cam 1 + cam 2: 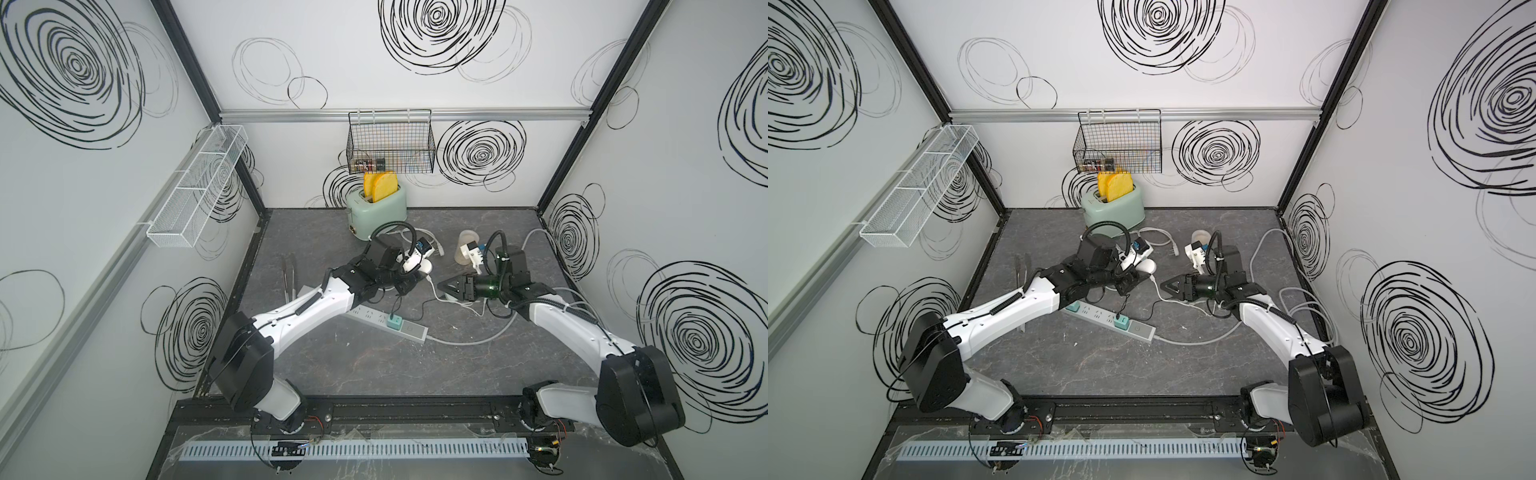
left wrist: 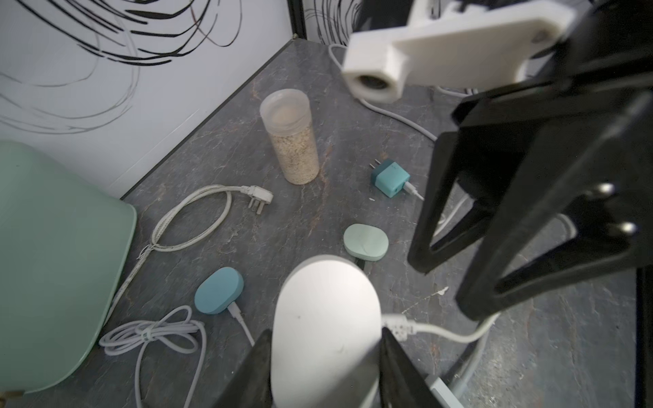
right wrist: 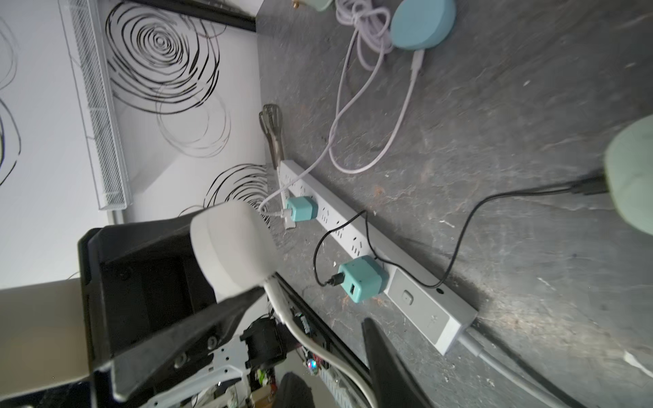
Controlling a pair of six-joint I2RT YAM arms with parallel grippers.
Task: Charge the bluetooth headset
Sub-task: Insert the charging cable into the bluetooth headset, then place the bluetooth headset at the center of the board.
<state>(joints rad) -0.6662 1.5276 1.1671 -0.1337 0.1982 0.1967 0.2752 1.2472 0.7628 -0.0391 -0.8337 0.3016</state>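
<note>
White case (image 2: 327,318) in left claw (image 2: 323,367), btm cut off, cable (image 2: 445,333) at side.

Case: white headset case (image 2: 327,318), smooth closed oval, raised off the surface near its middle (image 1: 424,268), clamped across its width in the left claw (image 2: 325,341).
Cable: white cable (image 2: 441,332), plug seated in the case's side, trailing down.
Adapter: teal adapter (image 2: 390,178), unplugged, on its side on the surface's right half, prongs bare, white lead in its port.
Strip: power strip (image 3: 420,303), flat, diagonal, mid-surface, several sockets free.
</note>
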